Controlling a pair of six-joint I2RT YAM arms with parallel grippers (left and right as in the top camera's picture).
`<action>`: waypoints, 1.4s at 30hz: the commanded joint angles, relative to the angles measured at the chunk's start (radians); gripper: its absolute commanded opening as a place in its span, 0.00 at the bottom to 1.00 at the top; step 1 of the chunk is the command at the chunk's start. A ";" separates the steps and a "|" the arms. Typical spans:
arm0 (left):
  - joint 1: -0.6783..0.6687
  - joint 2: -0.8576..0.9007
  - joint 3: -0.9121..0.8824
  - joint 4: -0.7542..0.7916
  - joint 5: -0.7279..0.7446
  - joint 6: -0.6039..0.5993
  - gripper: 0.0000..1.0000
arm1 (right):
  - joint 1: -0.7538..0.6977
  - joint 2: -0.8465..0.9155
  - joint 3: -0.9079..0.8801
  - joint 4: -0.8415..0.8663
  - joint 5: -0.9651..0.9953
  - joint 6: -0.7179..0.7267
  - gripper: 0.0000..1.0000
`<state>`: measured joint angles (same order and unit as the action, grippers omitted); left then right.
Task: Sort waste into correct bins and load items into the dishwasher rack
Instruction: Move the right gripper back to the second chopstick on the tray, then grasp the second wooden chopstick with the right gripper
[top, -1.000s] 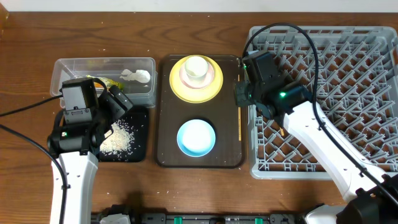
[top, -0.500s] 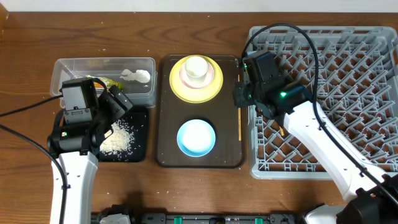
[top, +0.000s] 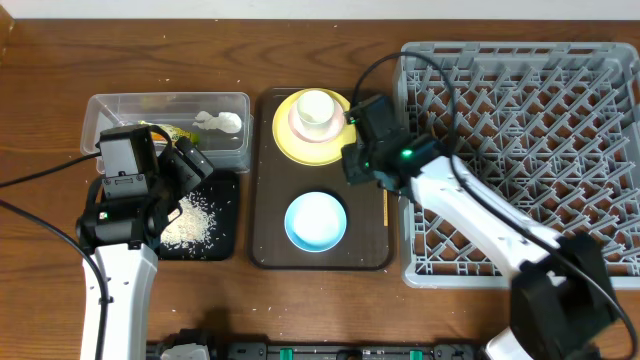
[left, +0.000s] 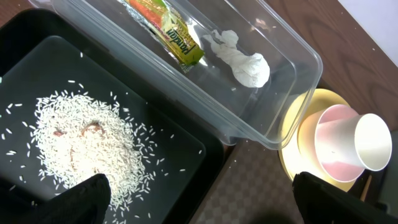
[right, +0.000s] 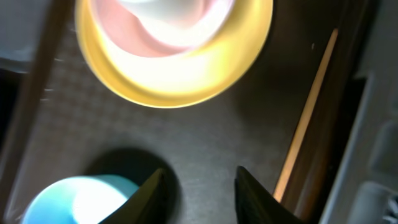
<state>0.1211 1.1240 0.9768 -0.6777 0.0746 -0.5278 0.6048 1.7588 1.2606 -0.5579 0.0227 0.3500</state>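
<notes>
The snack wrapper (left: 168, 31) and the white tissue (left: 244, 63) lie in the clear tub (top: 120, 103). The rice (left: 87, 149) is heaped in the black tray (top: 222, 232). My left gripper (left: 199, 205) hangs open and empty over the black tray's right edge. The white cup (top: 316, 108) sits in the pink bowl (left: 333, 146) on the yellow plate (top: 290, 140). The blue bowl (top: 316, 221) stands in front of them. One chopstick lies along the serving tray's right edge. My right gripper (right: 199, 193) is open and empty above the serving tray, between the plate and the blue bowl (right: 81, 199).
The dark brown serving tray (top: 268, 200) holds the dishes at the centre. The grey dishwasher rack (top: 540, 150) stands at the right with a chopstick in it. The right arm reaches across the rack's left wall.
My right gripper has moved left, from the rack's left wall to above the serving tray beside the plate. The left arm has not moved.
</notes>
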 joint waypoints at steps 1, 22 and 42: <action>0.003 0.001 0.011 -0.003 -0.012 -0.012 0.96 | 0.031 0.051 -0.002 0.005 0.181 0.063 0.39; 0.003 0.001 0.011 -0.003 -0.013 -0.012 0.96 | 0.004 0.214 -0.002 0.042 0.265 0.191 0.55; 0.003 0.001 0.011 -0.002 -0.013 -0.012 0.96 | -0.003 0.236 0.014 0.034 0.269 0.245 0.53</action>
<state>0.1211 1.1240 0.9768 -0.6773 0.0746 -0.5278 0.6113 1.9999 1.2606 -0.5190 0.2642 0.6060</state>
